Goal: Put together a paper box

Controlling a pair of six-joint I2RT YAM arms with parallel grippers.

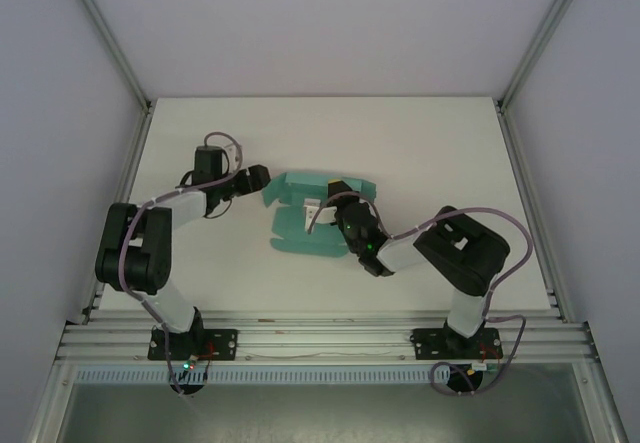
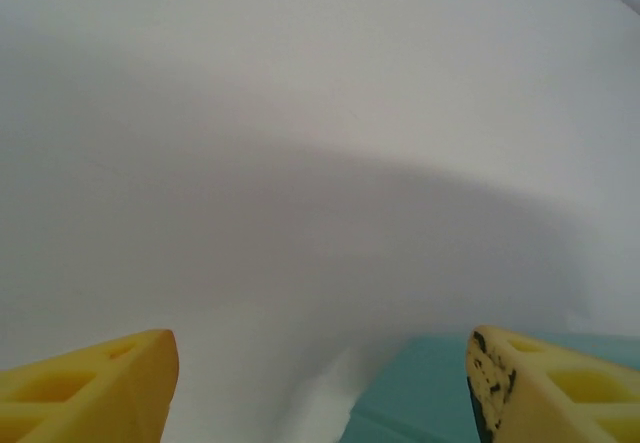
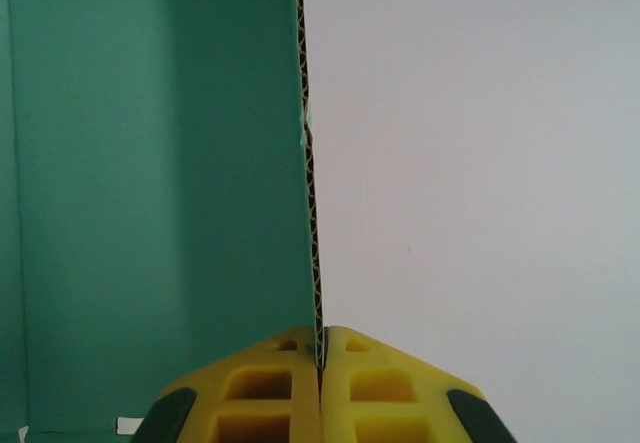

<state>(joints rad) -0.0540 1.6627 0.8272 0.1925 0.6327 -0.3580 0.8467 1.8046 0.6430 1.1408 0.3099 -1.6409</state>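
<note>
The paper box [image 1: 300, 231] is a teal-green die-cut sheet lying mostly flat mid-table, with some flaps raised. My right gripper [image 1: 342, 209] reaches over its right part. In the right wrist view the yellow fingers [image 3: 270, 383] are shut on the edge of a corrugated panel of the paper box [image 3: 150, 213], which stands upright between them. My left gripper [image 1: 262, 177] sits at the sheet's upper left edge. Its jaws stand wide apart in the left wrist view [image 2: 320, 393], and a corner of the teal card [image 2: 420, 398] lies low between them, close to the right finger [image 2: 540, 388].
The white table [image 1: 420, 153] is walled by pale panels and aluminium posts at the back and sides. A metal rail [image 1: 320, 338] runs along the near edge, carrying both arm bases.
</note>
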